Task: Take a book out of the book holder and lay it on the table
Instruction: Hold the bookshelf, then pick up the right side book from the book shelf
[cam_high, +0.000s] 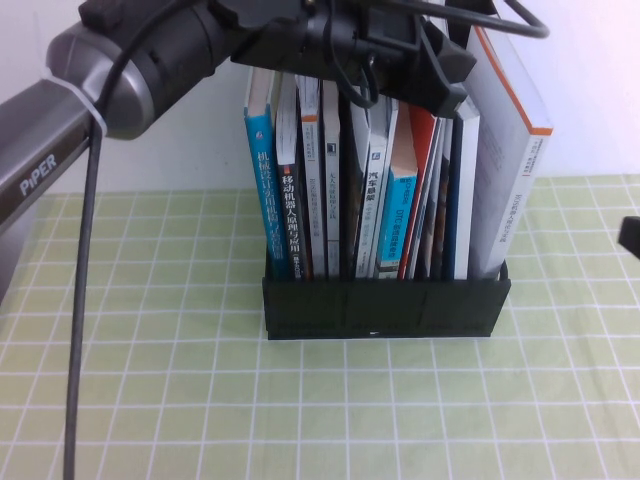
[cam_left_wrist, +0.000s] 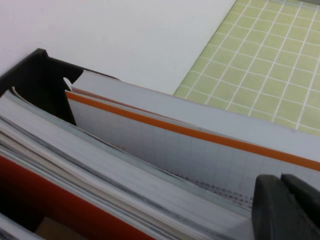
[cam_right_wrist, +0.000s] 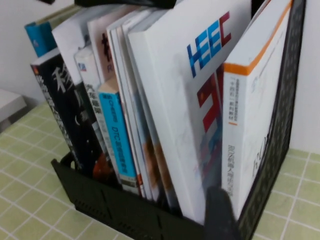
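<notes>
The black book holder (cam_high: 385, 305) stands on the green grid table (cam_high: 200, 400), packed with upright books. The white book with orange edge stripes (cam_high: 510, 130) leans at its right end. It also shows in the left wrist view (cam_left_wrist: 175, 145) and the right wrist view (cam_right_wrist: 250, 100). My left gripper (cam_high: 410, 70) hangs over the tops of the books, just left of that book. In its own view the left gripper (cam_left_wrist: 281, 179) is shut with its fingers together, right by the book's top edge. My right gripper (cam_high: 630, 235) is well above the table, off to the right, facing the holder (cam_right_wrist: 125, 215).
Several other books fill the holder: a blue-spined one (cam_high: 262, 170) at the left, a red-covered one (cam_high: 422, 150) and a white one lettered "HEEC" (cam_right_wrist: 200, 75) beside the white book. A white wall stands behind the holder. The left arm's cable (cam_high: 80, 330) hangs down at the left.
</notes>
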